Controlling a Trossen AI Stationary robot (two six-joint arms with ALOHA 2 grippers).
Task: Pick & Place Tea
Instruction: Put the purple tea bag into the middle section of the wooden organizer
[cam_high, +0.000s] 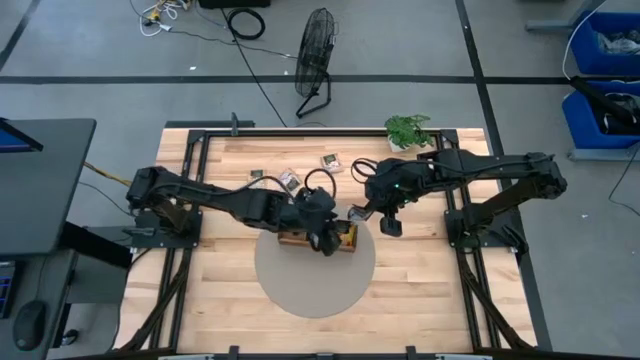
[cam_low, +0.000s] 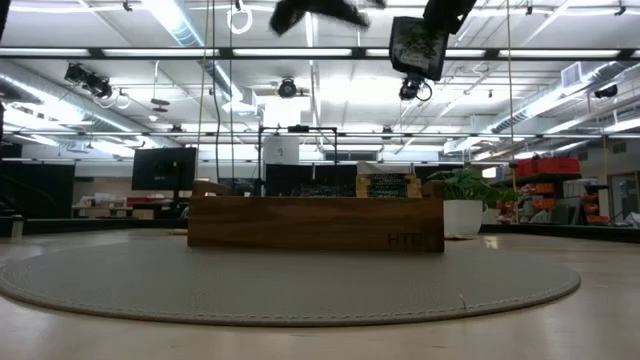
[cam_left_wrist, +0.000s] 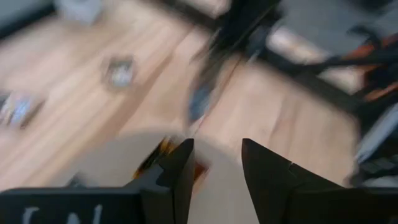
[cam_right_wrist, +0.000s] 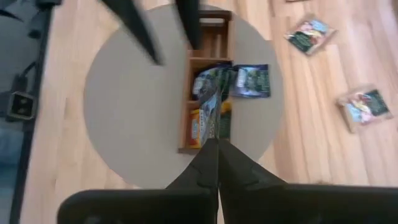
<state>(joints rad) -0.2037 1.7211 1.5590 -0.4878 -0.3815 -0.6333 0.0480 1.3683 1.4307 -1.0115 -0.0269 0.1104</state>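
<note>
A tea packet (cam_right_wrist: 214, 121) is pinched edge-on in the right gripper (cam_right_wrist: 217, 144) high up, just off the back right corner of the tray (cam_right_wrist: 204, 99), long axis along it, while the left gripper (cam_left_wrist: 214, 163), nearer, is held parted and empty

brown tray (cam_right_wrist: 208, 43), grey mat (cam_right_wrist: 130, 99)
</note>
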